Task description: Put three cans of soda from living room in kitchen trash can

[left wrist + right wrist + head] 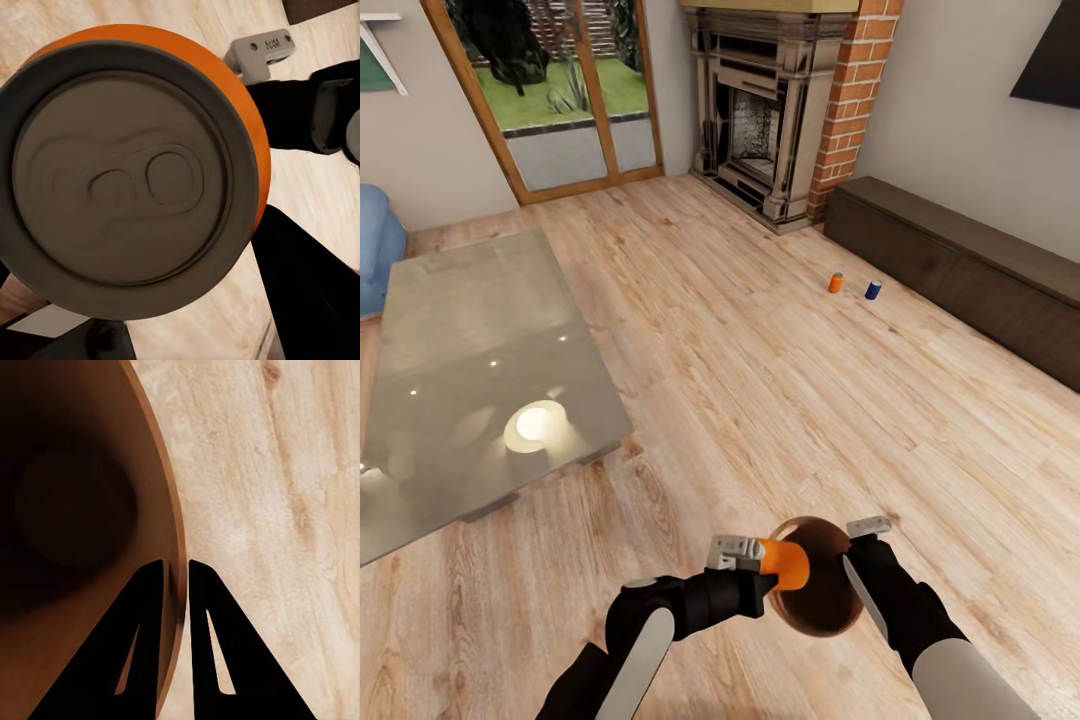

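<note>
Left claw (768,562) is clamped on an orange can (784,563), held sideways over the bin (822,600) mouth. Right claw (175,577) pinches the bin's rim. The can looks light, rigid and smooth; grip its sidewall.

Small raised lettering on grey bracket (259,54), unreadable

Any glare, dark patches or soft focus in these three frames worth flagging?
Head view: a bright lamp reflection glares on the glass table; the two floor cans near the cabinet are small but distinct. Left wrist view: the orange can sits so close that its grey top looks soft. Right wrist view: the bin's interior falls into deep shadow, and the gripper fingers are black silhouettes.
</note>
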Controlling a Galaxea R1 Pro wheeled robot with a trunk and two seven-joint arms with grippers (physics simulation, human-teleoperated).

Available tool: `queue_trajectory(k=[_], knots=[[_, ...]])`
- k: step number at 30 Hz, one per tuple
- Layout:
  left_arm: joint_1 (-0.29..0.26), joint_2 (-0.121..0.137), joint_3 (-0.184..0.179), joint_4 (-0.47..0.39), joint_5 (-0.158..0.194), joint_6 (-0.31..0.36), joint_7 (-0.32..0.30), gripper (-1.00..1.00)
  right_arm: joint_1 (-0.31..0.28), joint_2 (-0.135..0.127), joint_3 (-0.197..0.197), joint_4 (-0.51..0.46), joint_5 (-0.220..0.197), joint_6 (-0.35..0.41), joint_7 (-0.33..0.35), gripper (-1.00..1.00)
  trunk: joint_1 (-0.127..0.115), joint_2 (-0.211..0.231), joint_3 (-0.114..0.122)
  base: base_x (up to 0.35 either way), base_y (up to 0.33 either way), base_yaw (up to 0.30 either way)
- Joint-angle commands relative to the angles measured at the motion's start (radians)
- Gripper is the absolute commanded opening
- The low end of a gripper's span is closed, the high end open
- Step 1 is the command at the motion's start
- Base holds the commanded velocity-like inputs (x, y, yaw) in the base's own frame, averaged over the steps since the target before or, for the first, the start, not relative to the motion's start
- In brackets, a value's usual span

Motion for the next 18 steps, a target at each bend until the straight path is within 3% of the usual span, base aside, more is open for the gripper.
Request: queue_trajectory(k=[1,18], knots=[[0.000,0.000,0.000,0.008,0.001,-0.007,0.001,-1.00,0.000,0.000,0.000,0.000,-0.003,0.000,0.004,-1.00,0.000,0.000,0.000,0.000,0.000,0.000],[-0.017,-0.016,-0.005,0.129,-0.001,-0.074,0.009,-1.00,0.000,0.001,0.000,0.000,-0.003,0.000,0.005,-1.00,0.000,0.000,0.000,0.000,0.000,0.000]])
